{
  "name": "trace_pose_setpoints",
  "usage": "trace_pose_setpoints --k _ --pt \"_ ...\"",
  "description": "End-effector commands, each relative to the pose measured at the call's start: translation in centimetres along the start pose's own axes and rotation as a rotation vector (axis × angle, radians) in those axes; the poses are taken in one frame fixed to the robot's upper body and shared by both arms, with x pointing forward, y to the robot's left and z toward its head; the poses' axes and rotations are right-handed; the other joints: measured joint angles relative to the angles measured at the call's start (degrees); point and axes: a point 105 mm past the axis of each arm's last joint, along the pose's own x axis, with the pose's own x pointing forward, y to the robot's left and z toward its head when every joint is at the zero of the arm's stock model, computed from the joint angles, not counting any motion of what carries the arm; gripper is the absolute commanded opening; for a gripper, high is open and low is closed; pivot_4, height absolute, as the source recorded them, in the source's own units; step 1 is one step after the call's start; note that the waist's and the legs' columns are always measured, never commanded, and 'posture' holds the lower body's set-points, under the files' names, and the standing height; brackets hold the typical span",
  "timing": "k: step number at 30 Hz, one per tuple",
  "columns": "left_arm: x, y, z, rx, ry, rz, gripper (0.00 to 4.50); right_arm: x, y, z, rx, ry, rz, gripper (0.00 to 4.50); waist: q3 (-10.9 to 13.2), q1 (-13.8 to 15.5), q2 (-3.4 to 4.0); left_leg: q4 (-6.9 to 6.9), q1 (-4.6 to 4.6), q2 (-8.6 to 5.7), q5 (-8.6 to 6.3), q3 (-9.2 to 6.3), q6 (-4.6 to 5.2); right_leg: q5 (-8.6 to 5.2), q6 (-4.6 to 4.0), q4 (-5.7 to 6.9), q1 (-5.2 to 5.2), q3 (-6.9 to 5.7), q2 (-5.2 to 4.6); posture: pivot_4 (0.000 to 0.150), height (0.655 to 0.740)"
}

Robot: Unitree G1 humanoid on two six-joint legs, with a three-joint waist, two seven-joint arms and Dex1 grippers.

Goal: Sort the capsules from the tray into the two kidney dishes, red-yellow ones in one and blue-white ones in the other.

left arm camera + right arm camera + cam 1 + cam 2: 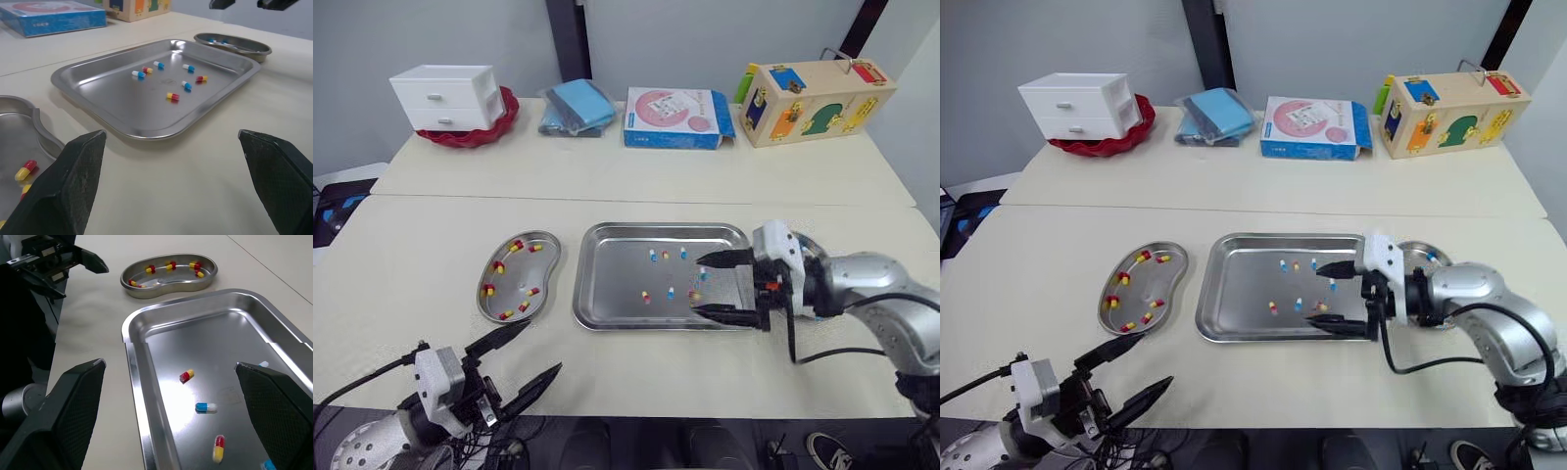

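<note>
- Right gripper: jaws spread wide, holding nothing, hovering over the right end of the tray among loose capsules.
- Left gripper: jaws wide apart, empty, at the near edge of the table.

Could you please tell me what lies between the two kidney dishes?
The steel tray, holding loose capsules of both colours, lies between the left kidney dish and the right kidney dish, as the right eye view shows.
</note>
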Motion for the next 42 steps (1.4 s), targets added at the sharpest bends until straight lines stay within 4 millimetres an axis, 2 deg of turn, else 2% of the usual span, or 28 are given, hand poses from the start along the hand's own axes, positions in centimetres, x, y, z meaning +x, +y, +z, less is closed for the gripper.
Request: trace_pose_setpoints --k 1,4,9,14,21,24,28,35,42 --pt "0.2 1.4 1.7 0.077 0.004 -0.015 4.50 -0.6 2.0 0.3 -0.061 -0.090 -0.016 4.47 -0.02 0.67 -0.04 -0.01 -0.02 0.01 0.00 -0.08 0.00 0.00 0.00 0.00 -0.01 -0.09 0.00 0.150 0.7400" --pt "1.1 2.3 2.3 0.090 0.053 -0.090 4.50 -1.1 3.7 -1.2 -0.039 -0.141 -0.057 4.47 -0.02 0.98 -0.03 0.03 -0.11 0.01 0.01 -0.38 -0.02 -0.04 -0.07 0.07 0.02 -0.46 0.00 0.150 0.7400" --pt "3.1 3.2 3.5 0.116 0.141 -0.258 4.50 -2.0 5.1 -3.7 0.003 -0.153 -0.156 4.47 -0.04 0.38 -0.05 0.04 0.02 0.01 0.04 -0.38 -0.06 -0.04 -0.08 0.18 0.15 -0.49 0.01 0.150 0.7400" --pt "5.9 4.8 4.4 0.184 0.212 -0.388 4.50 -3.1 6.1 -4.6 0.004 -0.153 -0.266 4.47 0.01 0.35 0.05 0.01 0.10 0.03 0.06 -0.41 -0.09 -0.05 -0.12 0.28 0.16 -0.52 0.04 0.150 0.7400" --pt "10.9 6.5 4.2 0.254 0.312 -0.551 4.50 -4.2 8.0 -5.6 0.040 -0.131 -0.374 4.47 0.01 0.46 0.06 0.04 0.07 -0.03 0.08 -0.48 -0.12 -0.07 -0.16 0.32 0.20 -0.58 0.06 0.150 0.7400" --pt "12.8 6.3 4.3 0.269 0.332 -0.608 4.50 -4.5 9.0 -6.2 0.055 -0.099 -0.383 4.47 0.01 0.33 0.07 0.03 0.07 -0.02 0.09 -0.49 -0.13 -0.08 -0.17 0.35 0.20 -0.60 0.06 0.150 0.7400" --pt "14.8 6.2 4.2 0.295 0.345 -0.646 4.50 -4.9 9.2 -6.7 0.084 -0.089 -0.444 4.47 0.01 0.20 0.07 0.05 0.07 -0.02 0.09 -0.52 -0.12 -0.10 -0.20 0.40 0.19 -0.60 0.08 0.150 0.7400" --pt "16.9 4.5 3.0 0.363 0.354 -0.776 4.50 -4.8 9.7 -6.9 0.106 -0.077 -0.483 4.47 0.00 0.42 0.08 0.08 0.07 -0.04 0.10 -0.54 -0.13 -0.11 -0.22 0.45 0.22 -0.60 0.08 0.150 0.7400" --pt "19.0 3.8 1.7 0.425 0.364 -0.865 4.50 -4.7 9.6 -6.7 0.117 -0.085 -0.527 4.47 0.00 0.39 0.08 0.10 0.09 -0.10 0.12 -0.61 -0.13 -0.11 -0.21 0.50 0.27 -0.64 0.07 0.150 0.7400"
